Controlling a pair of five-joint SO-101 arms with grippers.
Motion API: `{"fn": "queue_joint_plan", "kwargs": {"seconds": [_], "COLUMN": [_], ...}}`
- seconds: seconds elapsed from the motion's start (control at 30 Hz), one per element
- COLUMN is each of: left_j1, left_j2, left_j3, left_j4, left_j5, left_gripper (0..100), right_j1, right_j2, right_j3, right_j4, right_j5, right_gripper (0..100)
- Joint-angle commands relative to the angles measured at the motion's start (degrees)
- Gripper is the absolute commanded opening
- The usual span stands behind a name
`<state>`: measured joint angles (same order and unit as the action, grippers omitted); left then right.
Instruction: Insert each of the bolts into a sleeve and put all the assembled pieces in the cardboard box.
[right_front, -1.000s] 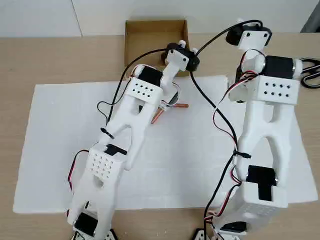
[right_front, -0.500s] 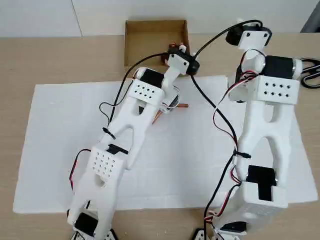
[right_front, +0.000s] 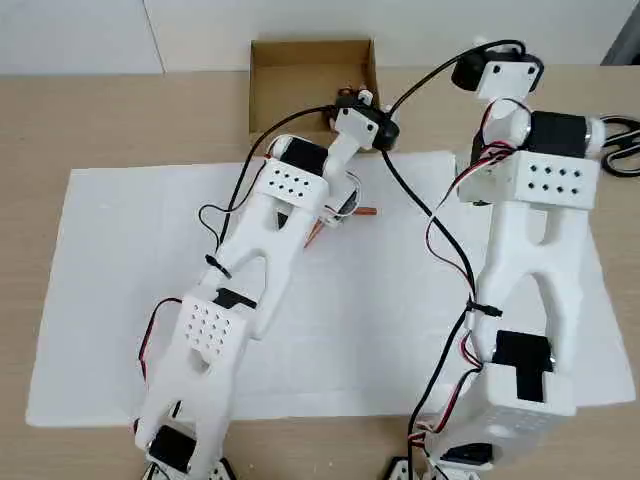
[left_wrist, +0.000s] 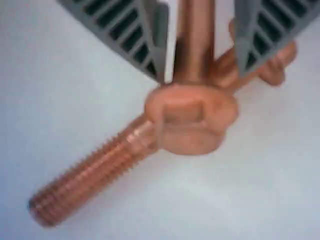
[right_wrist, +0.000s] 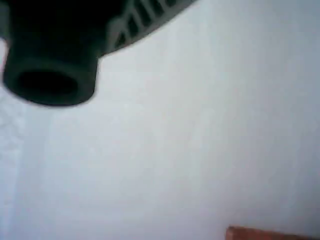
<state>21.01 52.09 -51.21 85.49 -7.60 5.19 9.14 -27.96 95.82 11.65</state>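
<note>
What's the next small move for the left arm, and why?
Probably close the left gripper on the copper bolt: its fingers straddle the shank with slim gaps either side. Its head lies against a second bolt on the white sheet, so grip before lifting toward the black sleeve the other arm holds.

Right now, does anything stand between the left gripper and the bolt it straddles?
Possibly: the copper bolt sits inside the open left gripper, but a second bolt shows in the gap beside one finger.
</note>
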Motion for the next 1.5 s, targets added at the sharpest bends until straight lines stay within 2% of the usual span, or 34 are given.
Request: {"fn": "queue_joint_plan", "kwargs": {"seconds": [0.0,0.27,0.6,0.97,1.07,1.23,1.47], "left_j1": [-0.09,-0.09,1.93,2.46,0.88,-6.33,-16.00], "left_j2": [-0.44,-0.44,-1.05,-0.70,-0.62,-1.05,-2.55], "left_j3": [-0.22,-0.13,-1.19,-17.45,-20.09,-20.97,-13.41], "left_j4": [-1.32,-1.32,-0.26,10.73,12.75,14.95,15.03], "left_j5": [0.35,0.53,0.53,0.53,0.53,0.62,4.40], "left_gripper": [9,1,1,1,1,1,1], "right_j1": [0.31,0.22,0.22,0.22,0.22,0.22,0.40], "right_j2": [-3.47,-3.47,-3.47,-3.47,-3.47,-3.47,-3.47], "right_j3": [-0.18,-0.18,-0.18,-0.18,-0.18,-0.18,-0.18], "right_j4": [0.04,0.04,0.04,0.04,-0.04,-0.04,0.04], "right_j5": [-0.79,-1.93,-1.93,-1.93,-1.93,-1.93,-1.93], "right_gripper": [0.5,0.5,0.5,0.5,0.5,0.4,0.4]}}
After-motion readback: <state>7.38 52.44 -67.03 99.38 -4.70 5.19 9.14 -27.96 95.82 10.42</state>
